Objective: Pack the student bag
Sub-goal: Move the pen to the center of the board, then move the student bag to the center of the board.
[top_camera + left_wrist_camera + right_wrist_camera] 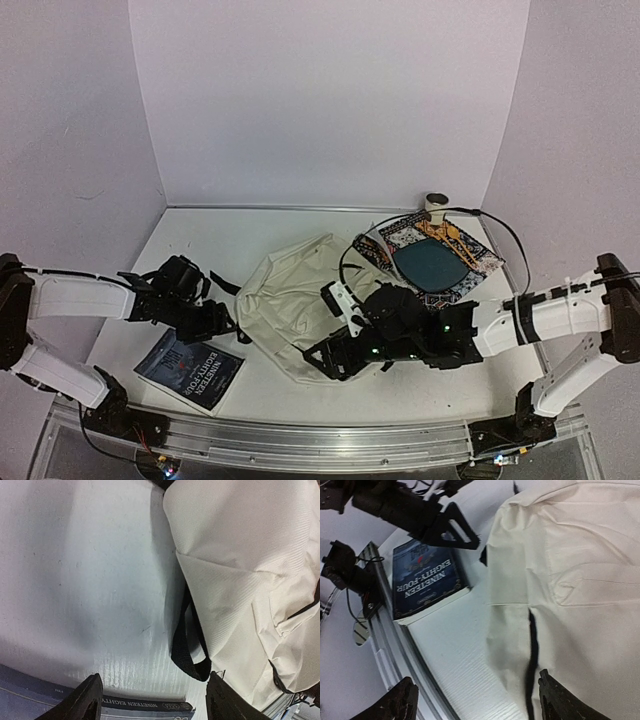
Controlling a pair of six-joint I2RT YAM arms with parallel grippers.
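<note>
Well, the left fingers (89,704) stand spread with nothing between them, above bare white table (75,580). The spine of a dark blue book (150,708) lies just beneath them, and a black strap loop (189,655) lies close to one finger. The right fingers (402,702) are spread wide too and grip nothing. They hang over the near edge of the student bag (580,580), where a black zipper line (532,645) runs down the cloth.

The bag is soft cream fabric with a fine weave, slumped and creased into broad folds, with stitched seams across it. It lies flat in the middle of the table, between the two arms.

The book, titled Nineteen Eighty-Four, lies at the near left, beside the bag but not touching it. Beyond the bag at the far right lies a colourful patterned mat (455,238) carrying a dark teal oval (430,266).
</note>
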